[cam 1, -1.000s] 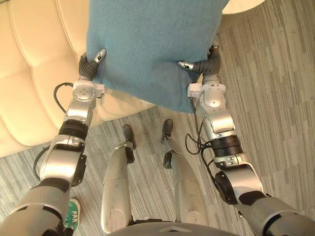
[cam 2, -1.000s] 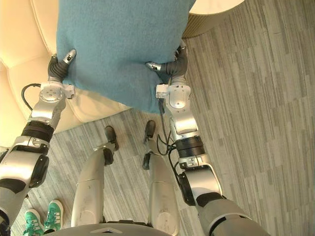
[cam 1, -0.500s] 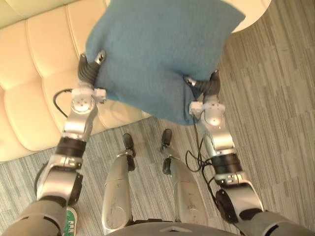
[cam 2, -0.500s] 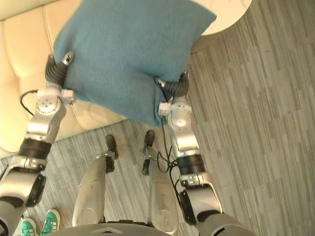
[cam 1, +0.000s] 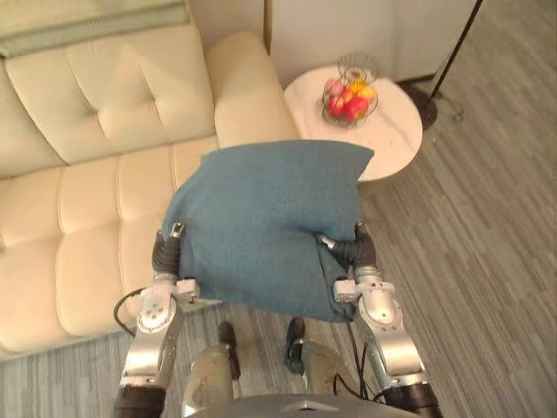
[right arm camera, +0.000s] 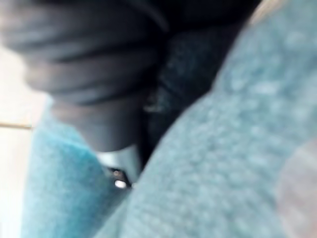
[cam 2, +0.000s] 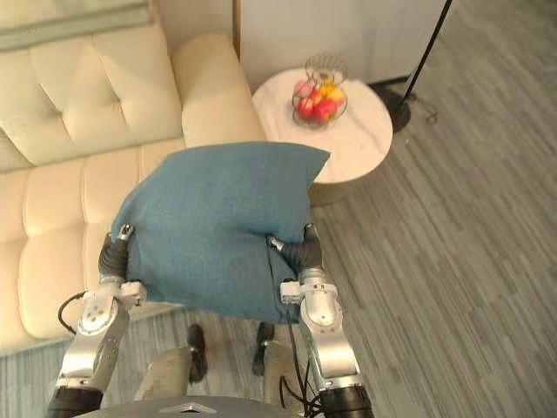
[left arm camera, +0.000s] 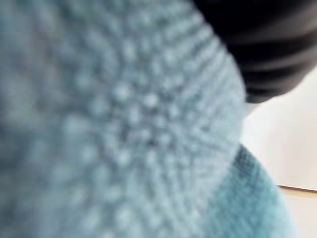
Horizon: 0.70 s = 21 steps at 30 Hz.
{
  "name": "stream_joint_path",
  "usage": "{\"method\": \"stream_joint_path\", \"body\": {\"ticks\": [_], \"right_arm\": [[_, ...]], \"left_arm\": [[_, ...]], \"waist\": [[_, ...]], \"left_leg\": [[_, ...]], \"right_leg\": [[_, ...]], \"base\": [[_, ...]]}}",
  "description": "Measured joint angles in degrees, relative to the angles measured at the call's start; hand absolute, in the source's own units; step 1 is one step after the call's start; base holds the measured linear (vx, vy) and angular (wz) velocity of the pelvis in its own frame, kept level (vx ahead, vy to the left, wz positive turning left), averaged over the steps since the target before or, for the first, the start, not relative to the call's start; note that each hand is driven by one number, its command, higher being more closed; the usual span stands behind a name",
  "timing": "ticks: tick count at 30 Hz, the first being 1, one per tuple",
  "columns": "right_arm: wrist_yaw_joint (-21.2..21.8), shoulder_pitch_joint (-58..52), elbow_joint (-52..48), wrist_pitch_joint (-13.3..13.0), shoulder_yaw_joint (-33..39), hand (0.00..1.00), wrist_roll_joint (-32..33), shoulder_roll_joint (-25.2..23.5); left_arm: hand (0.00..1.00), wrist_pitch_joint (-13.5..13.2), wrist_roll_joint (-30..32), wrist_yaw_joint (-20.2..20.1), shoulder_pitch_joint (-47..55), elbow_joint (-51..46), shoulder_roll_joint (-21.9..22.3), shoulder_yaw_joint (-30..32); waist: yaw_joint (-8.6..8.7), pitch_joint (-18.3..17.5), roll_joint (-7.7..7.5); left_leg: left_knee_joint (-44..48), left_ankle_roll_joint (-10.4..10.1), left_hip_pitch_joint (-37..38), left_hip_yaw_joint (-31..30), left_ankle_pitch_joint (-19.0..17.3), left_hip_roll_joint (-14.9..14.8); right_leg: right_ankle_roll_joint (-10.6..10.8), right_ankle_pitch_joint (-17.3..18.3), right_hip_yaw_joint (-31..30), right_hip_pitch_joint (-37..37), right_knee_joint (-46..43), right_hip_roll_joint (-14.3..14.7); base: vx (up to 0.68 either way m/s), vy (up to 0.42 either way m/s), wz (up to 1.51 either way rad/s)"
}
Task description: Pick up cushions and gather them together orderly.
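While cushion [cam 1: 270,222] hangs aloft, basket [cam 1: 359,63] holds fruit [cam 1: 346,101].

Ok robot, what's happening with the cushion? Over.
Left hand and right hand flank the teal-blue fabric cushion, held up at the edge of the cream tufted sofa. Round white table close right.

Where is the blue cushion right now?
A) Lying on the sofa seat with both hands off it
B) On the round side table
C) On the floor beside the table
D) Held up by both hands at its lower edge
D: the left hand and the right hand each pinch the lower edge of the blue cushion, a thumb lying on its front face, with the sofa behind it.
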<state>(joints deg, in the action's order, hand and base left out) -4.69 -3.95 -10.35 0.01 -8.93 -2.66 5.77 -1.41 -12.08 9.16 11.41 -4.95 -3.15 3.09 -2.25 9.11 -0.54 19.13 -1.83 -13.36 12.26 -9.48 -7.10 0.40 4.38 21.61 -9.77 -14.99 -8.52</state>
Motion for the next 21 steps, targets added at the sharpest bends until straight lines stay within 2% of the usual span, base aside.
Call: {"method": "stream_joint_path", "body": {"ticks": [2, 3, 4, 5, 6, 7, 8, 10, 11, 13, 14, 15, 16, 17, 18, 20, 21], "right_arm": [[0.48, 0.16, 0.03, -0.2, 0.01, 1.0, 0.02, 0.85], [0.52, 0.12, 0.25, -0.27, 0.09, 1.0, 0.01, 1.57], [0.51, 0.08, 0.34, -0.28, 0.5, 1.0, 0.01, 1.92], [0.54, 0.07, 0.44, -0.33, 0.73, 1.0, 0.01, 1.93], [0.56, 0.04, 0.69, -0.42, 1.21, 1.0, 0.01, 2.01], [0.47, 0.12, 2.69, -1.24, 1.98, 1.0, 0.0, 1.58], [0.48, 0.02, 5.38, -1.17, 2.48, 1.0, -0.01, 0.2], [0.61, -0.11, 6.65, -1.17, 2.45, 1.0, -0.03, -1.83], [0.61, -0.12, 6.65, -1.17, 2.51, 1.0, -0.03, -2.2], [0.66, -0.35, 6.7, -1.17, 2.87, 1.0, -0.06, -3.04], [0.8, -0.33, 6.72, -1.18, 2.84, 1.0, -0.08, -2.89], [0.79, -0.31, 6.78, -1.18, 2.86, 1.0, -0.09, -2.86], [0.78, -0.34, 6.91, -1.17, 2.99, 1.0, -0.09, -2.97], [0.79, -0.52, 6.91, -1.18, 3.02, 1.0, -0.08, -3.0], [0.81, -0.65, 6.92, -1.18, 3.0, 1.0, -0.08, -3.03], [0.84, -0.66, 6.89, -1.18, 3.04, 1.0, -0.06, -3.01], [0.83, -0.63, 6.89, -1.19, 3.03, 1.0, -0.02, -2.86]], "left_arm": [[1.0, -0.24, -0.06, -0.04, 1.27, 0.01, 1.04, 0.25], [1.0, -0.36, -0.06, -0.32, 1.96, 0.09, 1.83, 0.14], [1.0, -0.54, -0.07, -0.84, 1.94, 0.44, 2.4, 0.02], [1.0, -0.74, -0.07, -0.92, 1.93, 0.66, 2.51, -0.1], [1.0, -1.2, -0.07, -0.99, 1.94, 1.21, 2.68, -0.55], [1.0, -1.38, -0.07, -1.09, 1.05, 2.55, 2.58, -1.13], [1.0, -1.39, -0.07, -1.2, 0.58, 3.68, 1.51, -1.52], [1.0, -1.4, -0.07, -1.14, 1.19, 3.75, -0.5, -1.14], [1.0, -1.4, -0.07, -1.14, 1.18, 3.82, -0.67, -1.07], [1.0, -1.4, -0.04, -1.24, 1.14, 4.2, -0.75, -1.36], [1.0, -1.41, 0.05, -1.32, 1.11, 5.65, -0.89, -2.13], [1.0, -1.4, 0.1, -1.34, 1.15, 5.83, -0.88, -2.38], [1.0, -1.42, 0.59, -1.42, 1.08, 5.78, -1.11, -2.69], [1.0, -1.42, 1.03, -1.68, 1.06, 5.79, -1.62, -2.73], [1.0, -1.41, 1.04, -1.91, 1.06, 5.79, -2.02, -2.86], [1.0, -1.41, 1.04, -2.17, 1.04, 5.78, -2.61, -3.28], [1.0, -1.39, 1.05, -2.32, 1.05, 5.78, -2.59, -3.32]], "waist": [[0.0, -1.34, 0.55], [0.22, -2.44, 0.95], [0.73, -3.43, 1.75], [0.87, -3.77, 2.28], [1.01, -4.5, 3.47], [2.4, -4.88, 3.63], [2.79, -5.35, 2.02], [2.29, -6.1, 0.8], [2.24, -6.08, 0.84], [2.15, -5.9, 0.69], [1.88, -5.59, 0.64], [1.89, -5.4, 0.69], [2.37, -4.26, 0.85], [3.39, -3.48, 0.74], [4.11, -2.83, 0.9], [4.53, -2.21, 0.07], [4.48, -2.02, -0.58]], "left_leg": [[1.77, 0.1, -0.64, 3.19, -0.22, -3.39], [1.67, -0.46, -0.48, 5.32, 0.08, -6.24], [1.27, -0.98, -0.34, 7.09, 0.44, -8.99], [0.52, -1.35, -0.01, 7.79, 0.71, -10.05], [-1.45, -1.87, 0.85, 9.2, 1.67, -11.68], [-1.56, -5.96, 0.58, 11.85, 6.36, -10.97], [-1.26, -4.29, 0.12, 11.41, 5.61, -7.81], [2.51, -2.05, -1.75, 10.78, 3.46, -5.86], [3.96, -1.4, -2.54, 10.37, 2.57, -5.5], [6.96, 0.41, -3.79, 9.63, 0.13, -3.73], [7.88, 2.07, -3.46, 10.06, -1.94, -1.73], [7.77, 2.58, -3.2, 10.23, -2.48, -1.21], [7.48, 3.5, -2.39, 9.81, -3.14, -0.61], [6.99, 3.73, -2.06, 8.96, -3.21, -0.29], [6.18, 3.83, -1.87, 8.33, -3.18, 0.23], [4.44, 4.12, -1.11, 8.49, -3.05, 1.23], [3.39, 4.13, -0.57, 9.13, -3.04, 2.04]], "right_leg": [[1.15, -0.82, 1.21, 0.01, 0.35, -1.94], [2.74, -2.22, 2.01, 0.1, 1.33, -4.06], [4.71, -4.39, 2.81, 0.58, 3.34, -5.72], [5.33, -5.38, 3.06, 0.88, 4.23, -6.16], [6.76, -6.96, 3.39, 1.37, 5.96, -6.5], [8.37, -8.97, 4.35, 3.02, 8.28, -8.31], [7.44, -11.4, 4.03, 4.65, 11.36, -9.85], [7.95, -13.9, 4.86, 6.02, 12.55, -11.06], [8.45, -14.82, 4.83, 5.89, 11.92, -11.74], [8.64, -15.23, 4.04, 4.04, 6.45, -14.94], [4.78, -16.17, 1.81, -0.98, -3.38, -18.99], [1.03, -16.78, 0.55, -2.82, -6.41, -19.65], [-2.14, -13.51, -4.1, -6.9, -13.89, -19.4], [0.46, -7.28, -7.69, -8.93, -19.12, -16.24], [1.92, -3.05, -9.44, -9.92, -20.83, -12.95], [2.52, 1.23, -9.89, -10.8, -19.62, -7.42], [2.44, 2.28, -9.21, -11.19, -17.59, -4.98]], "base": [[-0.06, 0.192, 0.55], [-0.06, 0.415, 0.59], [-0.05, 0.458, 0.54], [-0.01, 0.348, 0.36], [0.0, 0.39, 0.54], [-0.02, 0.504, 0.73], [0.01, 0.535, 0.76], [0.07, 0.389, 0.35], [0.04, 0.286, 0.32], [-0.04, 0.403, 0.29], [-0.07, 0.463, 0.06], [-0.08, 0.412, -0.01], [-0.05, 0.239, 0.17], [-0.05, 0.198, 0.34], [-0.03, 0.124, 0.39], [0.01, 0.079, 0.23], [0.06, 0.054, 0.07]]}}
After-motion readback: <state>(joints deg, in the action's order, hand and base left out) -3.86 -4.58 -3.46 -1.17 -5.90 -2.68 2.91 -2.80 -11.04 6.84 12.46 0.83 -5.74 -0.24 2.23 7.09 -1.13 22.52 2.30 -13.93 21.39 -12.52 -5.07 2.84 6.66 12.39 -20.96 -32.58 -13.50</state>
